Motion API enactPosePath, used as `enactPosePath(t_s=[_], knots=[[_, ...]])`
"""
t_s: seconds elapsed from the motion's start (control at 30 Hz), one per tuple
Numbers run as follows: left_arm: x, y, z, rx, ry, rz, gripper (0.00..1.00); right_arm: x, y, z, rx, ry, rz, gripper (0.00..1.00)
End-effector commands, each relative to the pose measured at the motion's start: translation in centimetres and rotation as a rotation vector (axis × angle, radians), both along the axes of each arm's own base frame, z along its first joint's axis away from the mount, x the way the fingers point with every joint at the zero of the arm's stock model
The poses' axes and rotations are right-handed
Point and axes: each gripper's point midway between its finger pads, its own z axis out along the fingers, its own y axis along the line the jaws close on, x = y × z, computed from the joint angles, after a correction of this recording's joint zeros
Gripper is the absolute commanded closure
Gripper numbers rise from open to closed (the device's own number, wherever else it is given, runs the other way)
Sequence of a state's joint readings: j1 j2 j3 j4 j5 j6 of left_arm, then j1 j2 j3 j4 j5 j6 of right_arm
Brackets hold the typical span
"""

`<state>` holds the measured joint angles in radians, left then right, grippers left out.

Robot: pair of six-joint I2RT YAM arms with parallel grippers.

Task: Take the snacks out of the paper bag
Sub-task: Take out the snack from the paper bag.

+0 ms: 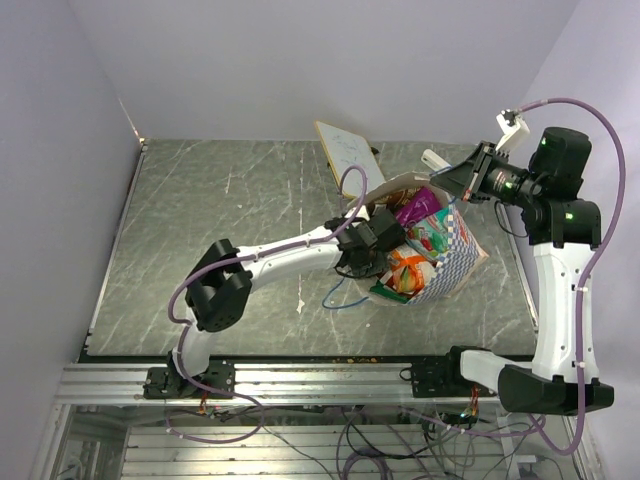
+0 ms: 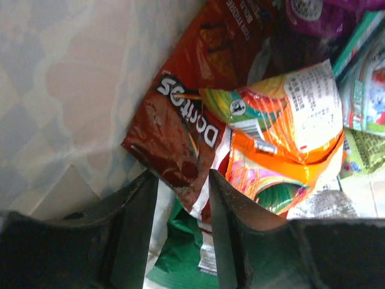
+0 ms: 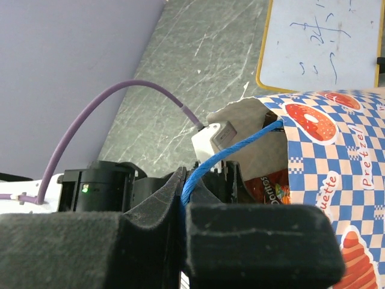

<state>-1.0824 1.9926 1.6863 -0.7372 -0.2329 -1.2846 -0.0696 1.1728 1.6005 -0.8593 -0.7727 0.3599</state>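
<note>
The blue-and-white checkered paper bag (image 1: 455,255) lies tilted at the table's centre right, mouth open toward the left. Snacks fill it: a magenta packet (image 1: 418,208) and an orange packet (image 1: 405,272) show at the mouth. My left gripper (image 1: 375,240) is inside the bag. In the left wrist view it (image 2: 183,180) is open, its jaws straddling the lower corner of a red Doritos packet (image 2: 180,126), with an orange packet (image 2: 283,150) to the right and a green packet (image 2: 180,253) below. My right gripper (image 3: 184,198) is shut on the bag's blue cord handle (image 3: 234,150), holding the rim up.
A flat white board (image 1: 345,150) lies on the table behind the bag; it also shows in the right wrist view (image 3: 319,45). A second blue cord (image 1: 340,298) trails on the table by the bag's near side. The cream inner wall (image 2: 72,90) is close on the left gripper's left.
</note>
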Motion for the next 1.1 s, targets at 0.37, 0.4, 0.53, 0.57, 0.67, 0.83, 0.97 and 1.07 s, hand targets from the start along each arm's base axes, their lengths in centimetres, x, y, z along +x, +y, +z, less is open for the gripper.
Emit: enactPosePath(t_s=[0.37, 0.4, 0.53, 0.57, 0.67, 0.83, 0.97, 1.07], knots=[[3.3, -3.8, 1.9, -0.162, -0.033, -0.067, 0.83, -1.7, 0.3, 0.3, -0.008, -0.022, 0.015, 1.0], [3.5, -4.0, 2.5, -0.18, -0.037, -0.077, 0.92, -1.8, 0.3, 0.3, -0.01, -0.023, 0.013, 1.0], [4.2, -4.9, 5.3, -0.287, -0.041, -0.128, 0.93, -1.9, 0.1, 0.2, -0.019, -0.026, -0.002, 1.0], [4.0, -5.2, 6.2, -0.325, -0.031, -0.146, 0.93, -1.9, 0.0, 0.3, -0.021, -0.027, -0.01, 1.0], [3.8, -5.9, 8.8, -0.422, -0.016, -0.178, 0.93, -1.7, -0.3, 0.4, -0.029, -0.033, -0.038, 1.0], [3.3, -6.4, 13.3, -0.532, -0.005, -0.235, 0.93, -1.0, -1.9, 0.7, -0.075, -0.039, -0.142, 1.0], [2.9, -6.6, 17.3, -0.608, -0.027, -0.291, 0.93, -0.8, -3.0, 1.1, -0.12, -0.061, -0.209, 1.0], [2.5, -6.5, 19.9, -0.633, -0.056, -0.344, 0.93, -0.6, -4.1, 1.5, -0.151, -0.085, -0.268, 1.0]])
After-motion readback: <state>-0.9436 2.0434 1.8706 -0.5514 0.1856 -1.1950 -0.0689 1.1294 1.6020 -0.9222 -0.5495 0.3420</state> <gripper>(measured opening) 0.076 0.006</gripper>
